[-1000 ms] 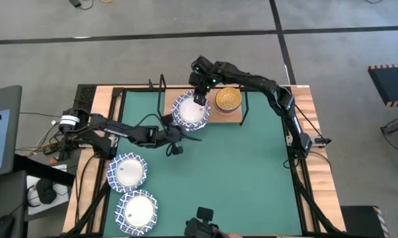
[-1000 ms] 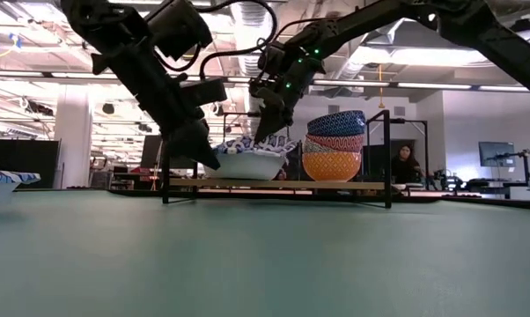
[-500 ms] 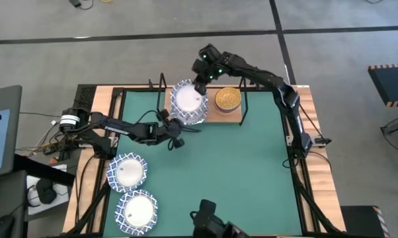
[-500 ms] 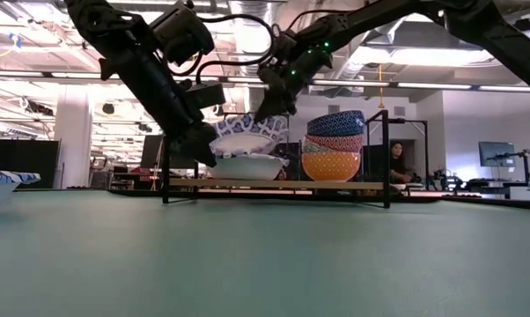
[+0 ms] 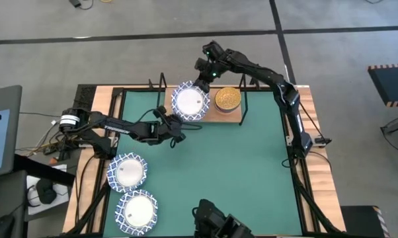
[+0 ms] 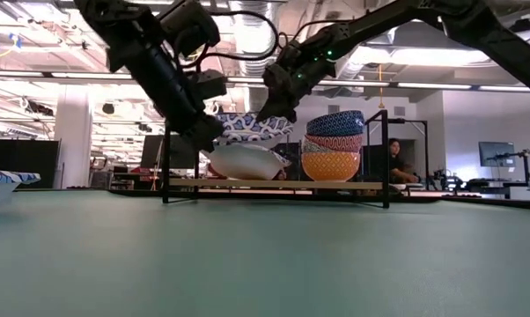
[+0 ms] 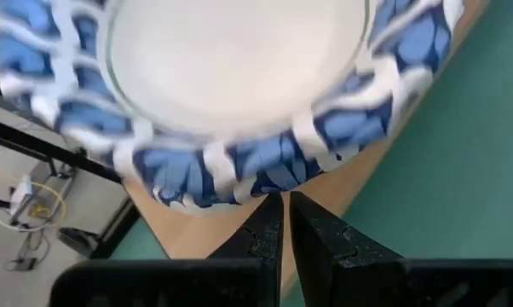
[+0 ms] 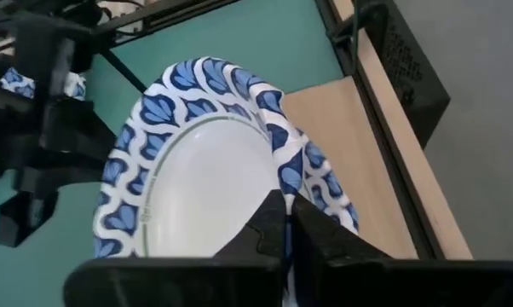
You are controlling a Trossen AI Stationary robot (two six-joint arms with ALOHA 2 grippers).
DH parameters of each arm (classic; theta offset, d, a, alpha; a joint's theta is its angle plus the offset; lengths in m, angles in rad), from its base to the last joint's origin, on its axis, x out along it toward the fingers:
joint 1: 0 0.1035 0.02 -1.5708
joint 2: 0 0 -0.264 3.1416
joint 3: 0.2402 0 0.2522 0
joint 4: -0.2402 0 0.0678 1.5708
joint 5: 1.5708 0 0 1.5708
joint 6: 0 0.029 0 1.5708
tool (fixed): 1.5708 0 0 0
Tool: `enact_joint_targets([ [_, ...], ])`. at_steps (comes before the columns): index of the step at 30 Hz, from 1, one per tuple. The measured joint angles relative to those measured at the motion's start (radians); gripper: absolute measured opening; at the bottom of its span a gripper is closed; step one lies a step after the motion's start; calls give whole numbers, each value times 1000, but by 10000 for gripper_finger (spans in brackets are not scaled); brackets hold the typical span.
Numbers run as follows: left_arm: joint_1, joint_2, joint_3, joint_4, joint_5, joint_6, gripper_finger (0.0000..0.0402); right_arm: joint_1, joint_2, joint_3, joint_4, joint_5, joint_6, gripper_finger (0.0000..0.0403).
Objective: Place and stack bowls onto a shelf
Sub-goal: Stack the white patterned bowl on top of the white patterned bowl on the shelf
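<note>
Two large white bowls with blue lattice rims are at the left end of the light-wood shelf (image 5: pixel 215 116). The upper bowl (image 5: pixel 190 102) hangs above the shelf in my right gripper (image 5: pixel 202 84), which is shut on its rim. The lower bowl (image 6: pixel 245 163) sits tilted on the board. My left gripper (image 5: pixel 175 127) is shut, with its tips at that bowl's left rim. A stack of small bowls (image 5: pixel 228 99) stands on the shelf's right half, orange-yellow at the bottom in the low view. Two more large bowls (image 5: pixel 127 172) (image 5: pixel 138 210) rest on the green mat. My right gripper pinches the upper bowl's far-right rim (image 8: pixel 289 183) between its two fingers, one inside the bowl and one outside, coming from above and the far side. The bowl is lifted clear and tilted over the lower bowl. My left gripper has its shut fingertips (image 7: pixel 269 213) at the lower bowl's near-left rim (image 7: pixel 239 183), slanting in from the near left. Whether they touch the rim I cannot tell.
Black wire supports (image 6: pixel 386 158) stand at both ends of the shelf, close beside the bowls. The green mat (image 5: pixel 238 172) is free on its middle and right. A person sits in the room beyond the shelf (image 6: pixel 399 163).
My right gripper has risen and moved toward the far edge, lifting the upper bowl out of the lower one and carrying it farther back. My left gripper has moved up and toward the shelf. The lower bowl, upright before, now sits tilted on the board.
</note>
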Motion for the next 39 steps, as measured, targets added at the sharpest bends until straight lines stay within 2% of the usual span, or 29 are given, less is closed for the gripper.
enact_joint_targets([
  [5,-14,0,68,-157,-8,-2,13,18,7,0,1,4,-27,32],
  [11,-12,0,128,-375,8,-127,28,22,7,0,15,9,-24,46],
  [18,-12,-1,172,-573,8,-249,82,21,7,0,12,12,-14,123],
  [21,-16,0,201,-677,-22,-308,98,21,7,0,-40,13,-25,162],
  [24,-28,0,236,-766,-72,-365,108,22,6,-19,-81,22,-62,184],
  [27,-43,0,260,-795,-115,-379,110,25,8,-52,-93,25,-63,188],
  [39,-72,-1,327,-862,-138,-375,110,-6,-14,-51,-71,0,-21,186],
])
